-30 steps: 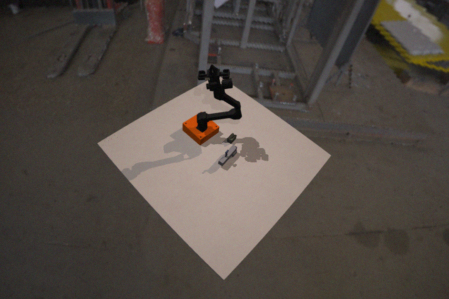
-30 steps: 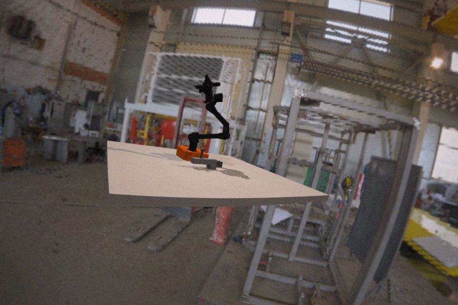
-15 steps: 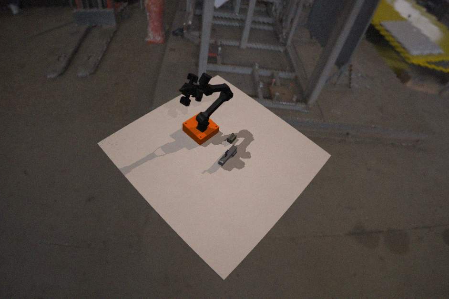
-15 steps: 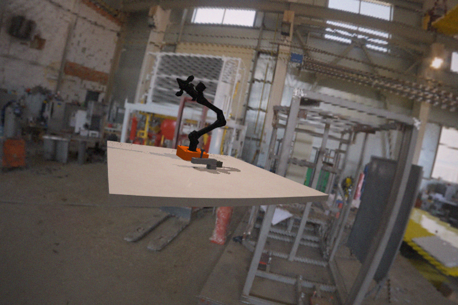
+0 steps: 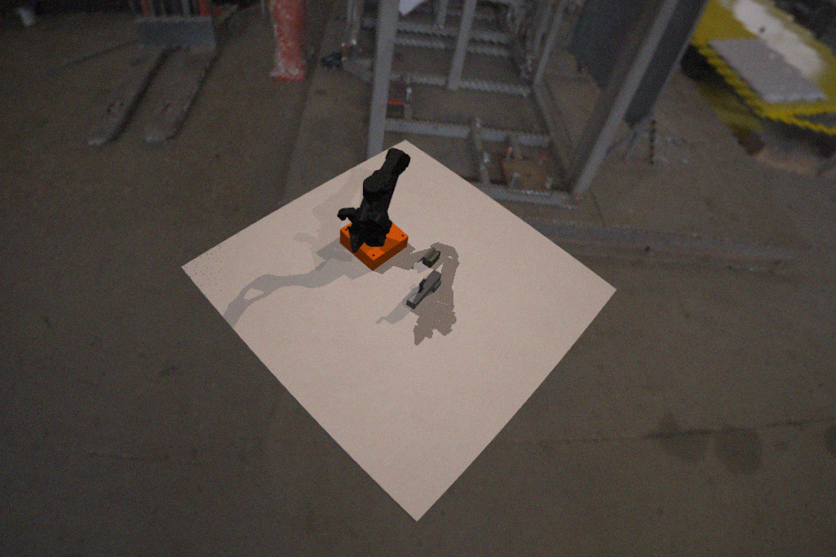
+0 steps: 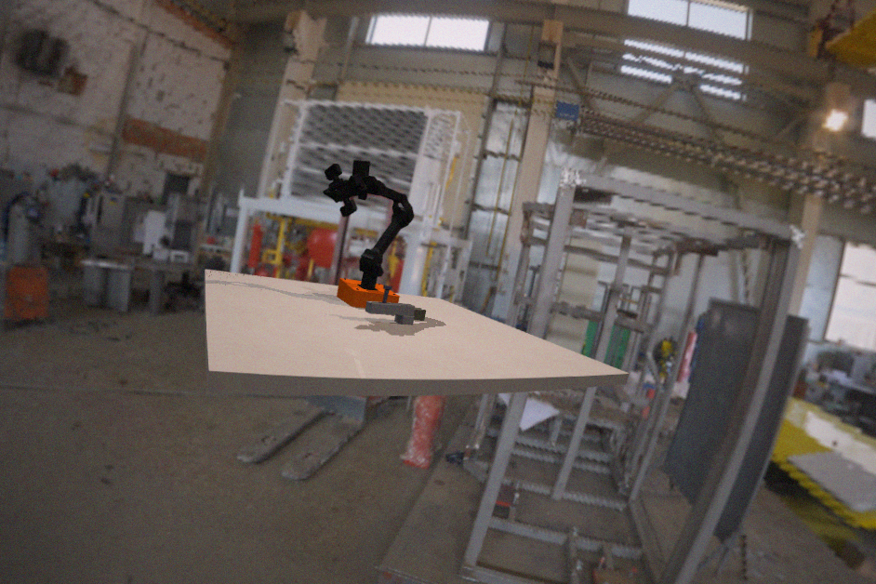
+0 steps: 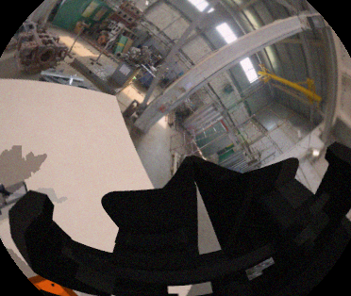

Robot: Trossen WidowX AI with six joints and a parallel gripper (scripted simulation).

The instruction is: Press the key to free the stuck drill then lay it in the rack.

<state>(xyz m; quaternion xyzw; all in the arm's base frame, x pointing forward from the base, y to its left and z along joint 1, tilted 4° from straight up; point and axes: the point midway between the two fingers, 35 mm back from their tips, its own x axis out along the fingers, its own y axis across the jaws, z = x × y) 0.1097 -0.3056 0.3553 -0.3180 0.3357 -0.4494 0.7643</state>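
Note:
My gripper [image 5: 354, 247] [image 6: 326, 194] [image 7: 190, 160] is shut and empty, high above the table near the base, its fingertips together in the wrist view. A long grey fixture [image 5: 417, 298] [image 6: 378, 307] stands on the table in front of the orange base, with a small dark upright part [image 5: 421, 286] [image 6: 386, 294] on it. The fixture is partly cut off at the left of the wrist view. A small olive-dark block [image 5: 431, 255] [image 6: 420, 313] sits close behind it. Which parts are the key, drill and rack is too small to tell.
The orange base [image 5: 374, 254] [image 6: 356, 294] [image 7: 50, 286] carries the arm. The pale table [image 5: 419, 427] [image 6: 281, 344] [image 7: 82, 127] has open edges all round. Metal frames stand beyond it. The arm's shadow falls beside the fixture.

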